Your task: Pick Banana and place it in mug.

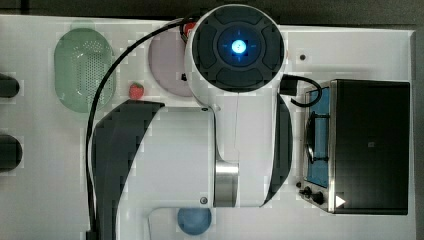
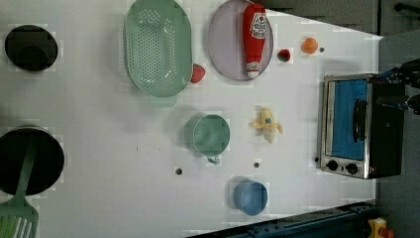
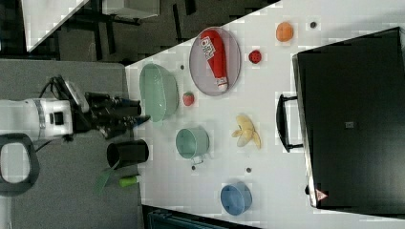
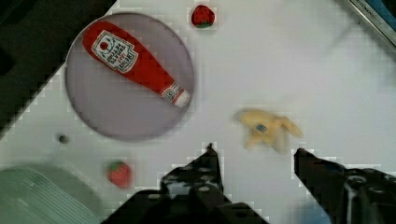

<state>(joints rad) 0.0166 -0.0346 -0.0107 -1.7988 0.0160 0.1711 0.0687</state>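
The banana (image 2: 267, 125) is a small pale-yellow peeled piece lying on the white table, between the mug and the toaster oven; it also shows in the right view (image 3: 246, 131). The mug (image 2: 211, 135) is a round dull-green cup with a small handle, standing empty at the left view's left of the banana (image 3: 192, 142). My gripper (image 4: 254, 151) is open, high above the table, with nothing between its fingers. In the wrist view the banana (image 4: 267, 129) lies just beyond the gap between the fingertips. The right view shows the gripper (image 3: 142, 110) far out at the right view's left.
A ketchup bottle (image 2: 254, 37) lies on a grey plate (image 2: 225, 44). Around it are a green strainer (image 2: 157, 47), two strawberries (image 2: 197, 73) (image 2: 284, 55) and an orange ball (image 2: 310, 45). A blue cup (image 2: 250, 197), a toaster oven (image 2: 354, 126) and black pots (image 2: 30, 47) stand around.
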